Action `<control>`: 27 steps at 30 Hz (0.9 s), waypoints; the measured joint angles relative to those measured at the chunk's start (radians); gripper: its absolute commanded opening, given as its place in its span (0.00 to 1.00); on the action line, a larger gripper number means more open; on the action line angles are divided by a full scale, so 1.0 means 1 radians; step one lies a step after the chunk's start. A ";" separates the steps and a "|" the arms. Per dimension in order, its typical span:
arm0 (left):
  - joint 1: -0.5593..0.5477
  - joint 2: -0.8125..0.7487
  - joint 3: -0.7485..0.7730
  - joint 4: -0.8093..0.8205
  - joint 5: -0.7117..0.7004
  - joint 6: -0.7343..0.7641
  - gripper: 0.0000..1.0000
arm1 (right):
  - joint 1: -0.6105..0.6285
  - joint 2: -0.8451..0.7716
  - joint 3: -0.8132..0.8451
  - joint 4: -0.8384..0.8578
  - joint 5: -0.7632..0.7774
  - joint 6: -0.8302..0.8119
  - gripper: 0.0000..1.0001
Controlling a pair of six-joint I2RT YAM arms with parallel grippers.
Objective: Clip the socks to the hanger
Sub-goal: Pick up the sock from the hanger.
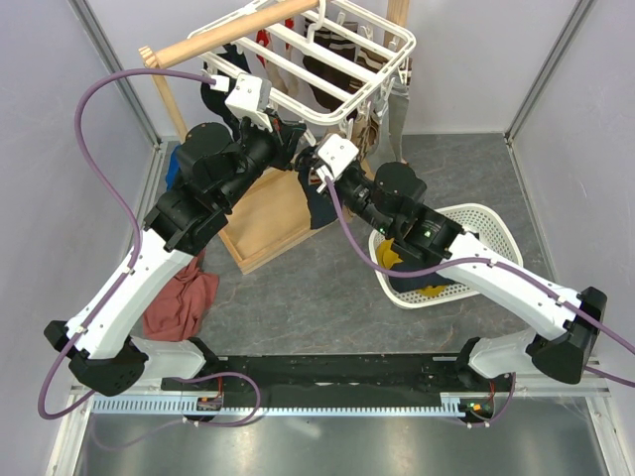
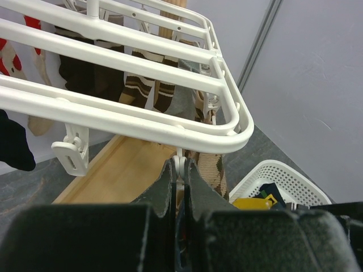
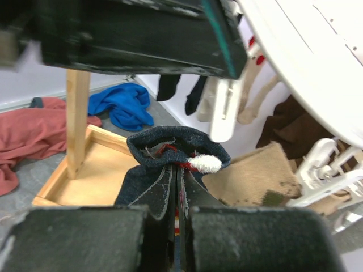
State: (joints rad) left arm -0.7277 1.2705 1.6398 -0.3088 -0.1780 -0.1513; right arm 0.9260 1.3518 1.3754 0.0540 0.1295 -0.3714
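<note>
The white plastic hanger [image 1: 342, 74] hangs from a wooden pole, with several socks clipped under it. My left gripper [image 1: 298, 147] is at the hanger's near edge, and in the left wrist view it [image 2: 182, 165] is shut on a white clip peg [image 2: 182, 158] under the frame's corner [image 2: 227, 133]. My right gripper [image 1: 316, 183] is just below and is shut on the cuff of a dark navy sock [image 3: 170, 148] with a red inside and a white tuft. The sock hangs down from it [image 1: 319, 208]. A mustard-yellow sock [image 1: 392, 256] lies in the basket.
A white mesh basket [image 1: 486, 220] stands at the right, also in the left wrist view [image 2: 283, 175]. The pole stand's wooden tray base [image 1: 268, 223] lies under the hanger. A red cloth [image 1: 179, 302] and a blue cloth [image 3: 127, 105] lie at the left. Brown striped socks [image 2: 161, 90] hang from the frame.
</note>
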 measured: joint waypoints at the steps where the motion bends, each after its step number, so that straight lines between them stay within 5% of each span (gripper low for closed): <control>1: 0.000 0.000 0.000 0.000 0.000 0.000 0.02 | -0.007 0.002 0.000 0.001 0.000 -0.001 0.00; 27: 0.000 -0.001 0.000 -0.004 -0.002 0.000 0.02 | -0.053 0.013 0.019 0.048 -0.026 -0.003 0.00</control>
State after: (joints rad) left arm -0.7277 1.2694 1.6402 -0.3126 -0.1802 -0.1513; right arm 0.8730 1.3643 1.3941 0.1024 0.1036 -0.3744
